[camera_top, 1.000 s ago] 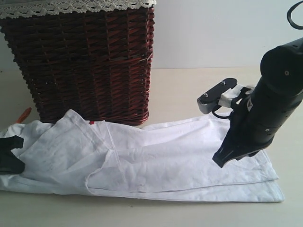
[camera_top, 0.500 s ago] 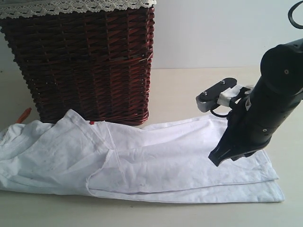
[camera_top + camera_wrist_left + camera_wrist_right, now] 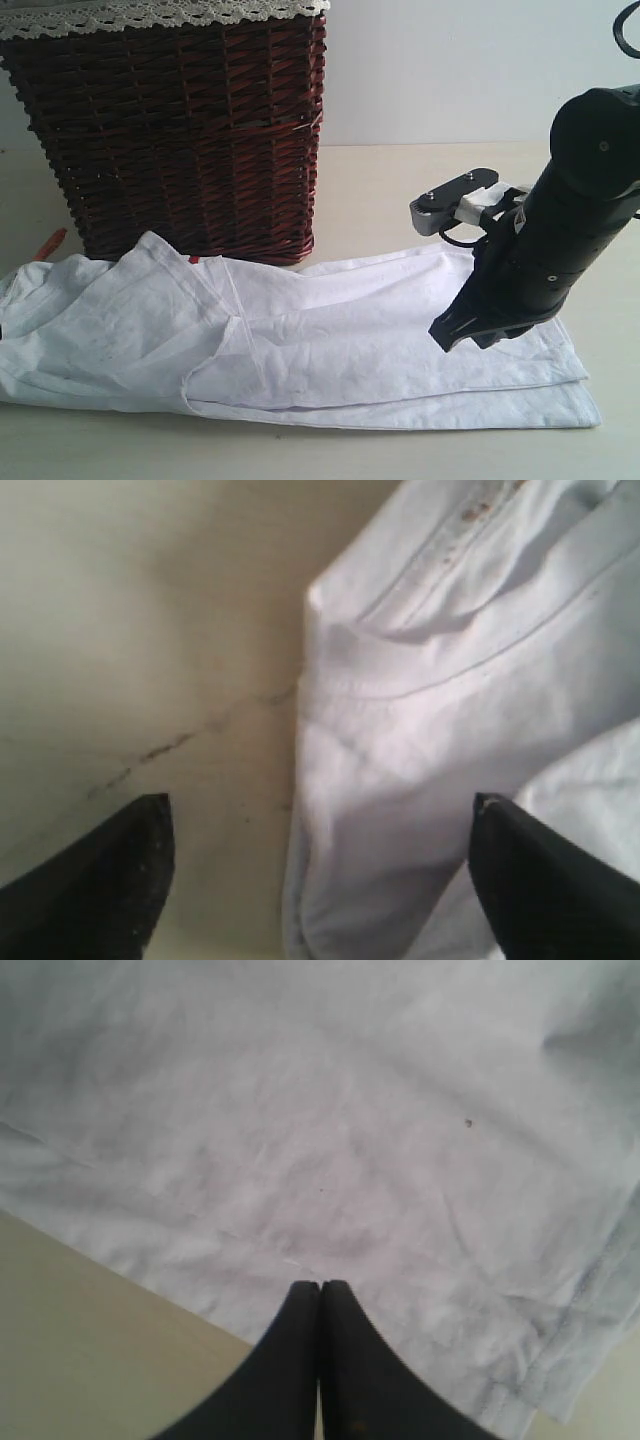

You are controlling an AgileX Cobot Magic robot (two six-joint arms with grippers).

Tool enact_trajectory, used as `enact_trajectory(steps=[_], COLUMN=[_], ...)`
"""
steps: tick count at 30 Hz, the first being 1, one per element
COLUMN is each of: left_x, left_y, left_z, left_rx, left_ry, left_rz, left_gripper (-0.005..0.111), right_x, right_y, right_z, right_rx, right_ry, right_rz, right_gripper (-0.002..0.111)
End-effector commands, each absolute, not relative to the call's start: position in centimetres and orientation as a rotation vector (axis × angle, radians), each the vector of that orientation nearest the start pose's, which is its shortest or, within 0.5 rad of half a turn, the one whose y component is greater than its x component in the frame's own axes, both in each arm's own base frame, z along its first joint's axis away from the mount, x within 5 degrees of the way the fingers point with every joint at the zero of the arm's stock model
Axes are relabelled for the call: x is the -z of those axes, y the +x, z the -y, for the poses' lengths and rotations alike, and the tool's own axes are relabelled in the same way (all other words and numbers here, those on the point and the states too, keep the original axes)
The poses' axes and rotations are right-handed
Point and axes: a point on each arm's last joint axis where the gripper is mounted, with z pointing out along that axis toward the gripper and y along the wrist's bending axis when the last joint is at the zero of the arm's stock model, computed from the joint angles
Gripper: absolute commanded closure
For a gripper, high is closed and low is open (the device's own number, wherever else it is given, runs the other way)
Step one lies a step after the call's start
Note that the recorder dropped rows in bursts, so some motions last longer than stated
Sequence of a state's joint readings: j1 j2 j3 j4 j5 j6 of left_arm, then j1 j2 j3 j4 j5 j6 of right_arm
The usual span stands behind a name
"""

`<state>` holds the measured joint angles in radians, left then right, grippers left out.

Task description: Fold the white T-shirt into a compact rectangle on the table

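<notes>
Nearest, the shirt (image 3: 330, 340) lies as a long folded strip across the lower half of the exterior frame, flat on the table (image 3: 400, 190). My right pincer (image 3: 445, 338) hangs over its right part, jaws pressed together on nothing; whether the tip touches cloth I cannot tell. My left pincer (image 3: 320, 805) stands wide open and empty, straddling the shirt's edge. I judge the next fold is end over end: take both layers at a corner, lift low, lay hem to hem without skew. The tabletop is pale, smooth, faintly marked. Behind, upper left, a wicker basket (image 3: 180, 130) stands just beside the shirt; beyond, a plain pale wall (image 3: 450, 70).
</notes>
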<state>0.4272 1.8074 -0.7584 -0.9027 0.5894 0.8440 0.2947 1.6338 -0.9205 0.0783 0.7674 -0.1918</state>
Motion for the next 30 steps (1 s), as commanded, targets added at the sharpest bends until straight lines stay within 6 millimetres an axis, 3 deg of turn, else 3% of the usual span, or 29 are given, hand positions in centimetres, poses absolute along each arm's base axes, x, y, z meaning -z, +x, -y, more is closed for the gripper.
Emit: enact_trajectory(steps=[1,7,15,17,19,23,30], left_x=[-10.4,-8.9,-8.2,-8.3,-8.3,-8.3,-9.2], left_y=[27.7,27.9,28.0,28.0,28.0,28.0,28.2], left_z=[-8.0,-7.1,-5.1,-4.9,-4.9,-4.8,-5.9], left_rx=[0.611,0.768,1.163,1.162,1.166,1.182,1.130], left_ry=[-0.477,-0.390,-0.121,-0.114,-0.114,-0.121,-0.218], left_rz=[-2.717,-2.700,-2.625,-2.625,-2.626,-2.624,-2.684], left_gripper=[0.029,0.029,0.030,0.041,0.058,0.107,0.107], right_x=[-18.8,-18.8,-18.8,-18.8,-18.8,-18.8,-18.8], right_y=[27.3,27.3,27.3,27.3,27.3,27.3,27.3], right_z=[-9.2,-9.2,-9.2,-9.2,-9.2,-9.2,-9.1], right_rx=[-0.156,-0.156,-0.156,-0.156,-0.156,-0.156,-0.140], right_ry=[-0.665,-0.665,-0.665,-0.665,-0.665,-0.665,-0.677], right_rz=[-2.887,-2.889,-2.889,-2.889,-2.889,-2.889,-2.884], right_gripper=[0.108,0.108,0.108,0.108,0.108,0.108,0.108])
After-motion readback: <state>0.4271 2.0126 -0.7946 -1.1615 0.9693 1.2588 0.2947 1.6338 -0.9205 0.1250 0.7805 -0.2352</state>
